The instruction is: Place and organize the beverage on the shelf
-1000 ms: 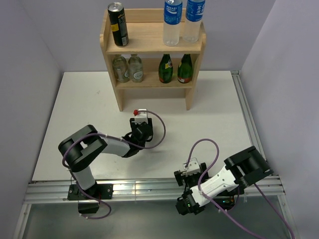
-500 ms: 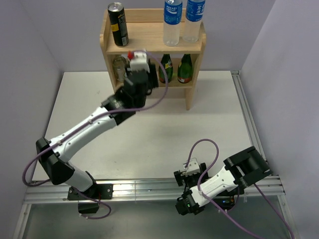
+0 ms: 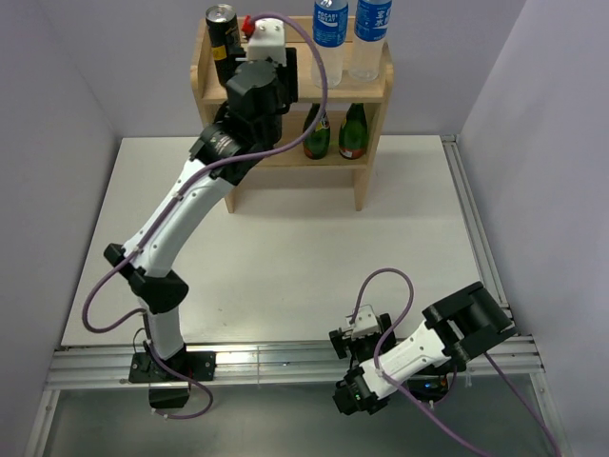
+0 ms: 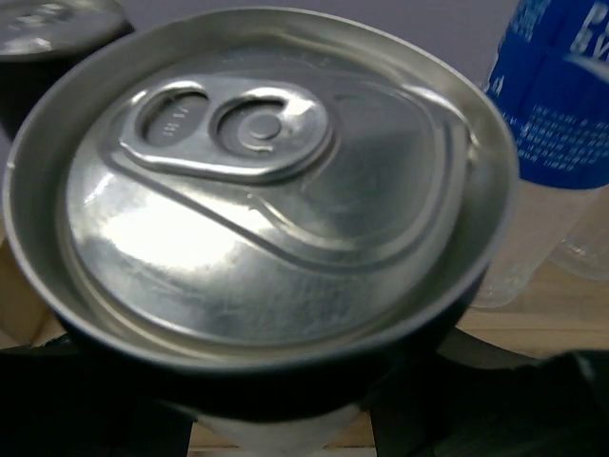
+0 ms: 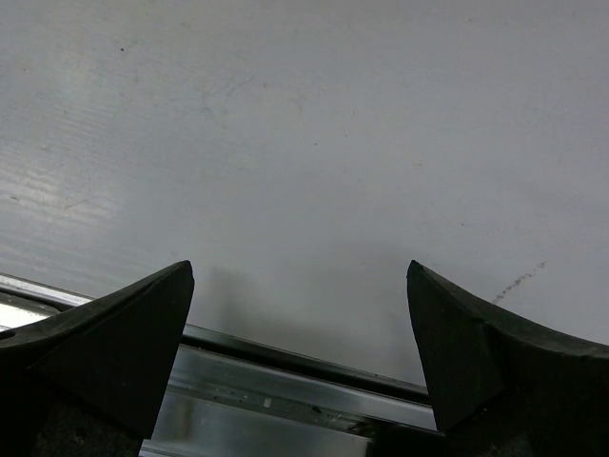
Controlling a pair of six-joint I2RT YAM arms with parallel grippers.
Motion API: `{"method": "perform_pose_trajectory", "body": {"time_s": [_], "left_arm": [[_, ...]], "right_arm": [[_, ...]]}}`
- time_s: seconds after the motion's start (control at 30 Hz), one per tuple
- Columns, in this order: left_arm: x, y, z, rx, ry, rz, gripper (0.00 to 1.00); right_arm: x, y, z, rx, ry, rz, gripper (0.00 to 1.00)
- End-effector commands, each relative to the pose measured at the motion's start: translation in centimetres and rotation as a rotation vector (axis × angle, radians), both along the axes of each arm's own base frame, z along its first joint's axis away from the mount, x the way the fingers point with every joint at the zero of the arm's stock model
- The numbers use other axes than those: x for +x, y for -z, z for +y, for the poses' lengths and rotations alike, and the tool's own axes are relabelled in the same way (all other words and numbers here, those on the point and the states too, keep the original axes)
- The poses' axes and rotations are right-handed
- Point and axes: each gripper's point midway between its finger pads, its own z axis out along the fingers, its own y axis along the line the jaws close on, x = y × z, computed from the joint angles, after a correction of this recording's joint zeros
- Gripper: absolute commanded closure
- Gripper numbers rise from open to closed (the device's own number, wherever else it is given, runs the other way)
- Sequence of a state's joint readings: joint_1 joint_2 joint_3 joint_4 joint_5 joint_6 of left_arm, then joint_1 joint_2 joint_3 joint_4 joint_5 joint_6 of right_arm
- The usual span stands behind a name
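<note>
My left gripper reaches over the top of the wooden shelf and is shut on a dark can, whose silver lid fills the left wrist view. My arm hides that can from above. I cannot tell whether it rests on the wood. Another dark can stands just left of it, and two water bottles with blue labels stand to its right. Two green bottles are on the lower tier. My right gripper hangs open over the table's near edge, holding nothing.
The left arm stretches from its base across the table to the shelf and covers the left half of the lower tier. A metal rail runs along the near edge under the right gripper. Grey walls close in the table's sides.
The left arm has swung from low over the table's middle up to the shelf top, carrying the can. The right arm has barely moved.
</note>
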State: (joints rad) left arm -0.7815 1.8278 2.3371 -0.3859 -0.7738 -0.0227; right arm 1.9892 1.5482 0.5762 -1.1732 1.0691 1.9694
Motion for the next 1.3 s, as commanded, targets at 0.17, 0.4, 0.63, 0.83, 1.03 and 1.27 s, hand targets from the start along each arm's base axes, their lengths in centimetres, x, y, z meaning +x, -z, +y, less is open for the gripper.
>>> {"method": "perform_pose_trajectory", "body": {"time_s": [0.17, 0.4, 0.63, 0.83, 1.03, 1.27], "left_arm": [[2.7, -2.6, 1.1, 0.009, -0.025, -0.097, 1.0], [4.2, -2.0, 1.2, 0.008, -0.039, -0.103, 1.0], [6.5, -0.3, 2.1, -0.004, -0.05, -0.081, 1.0], [8.4, 1.6, 2.4, 0.001, -0.053, -0.067, 0.99], [9.7, 3.4, 2.2, -0.025, -0.05, -0.038, 0.97], [9.6, 4.3, 1.9, -0.019, -0.031, -0.022, 0.49]], "right_arm": [[-0.5, -0.7, 2.4, 0.523, 0.193, 0.048, 0.0], [-0.6, -0.5, 2.5, 0.514, 0.191, 0.043, 0.0], [-0.5, -0.2, 2.2, 0.519, 0.193, 0.043, 0.0], [-0.4, 0.0, 2.0, 0.524, 0.197, 0.043, 0.0], [-0.4, 0.0, 1.9, 0.52, 0.202, 0.044, 0.0], [-0.5, -0.2, 2.1, 0.511, 0.203, 0.042, 0.0]]}}
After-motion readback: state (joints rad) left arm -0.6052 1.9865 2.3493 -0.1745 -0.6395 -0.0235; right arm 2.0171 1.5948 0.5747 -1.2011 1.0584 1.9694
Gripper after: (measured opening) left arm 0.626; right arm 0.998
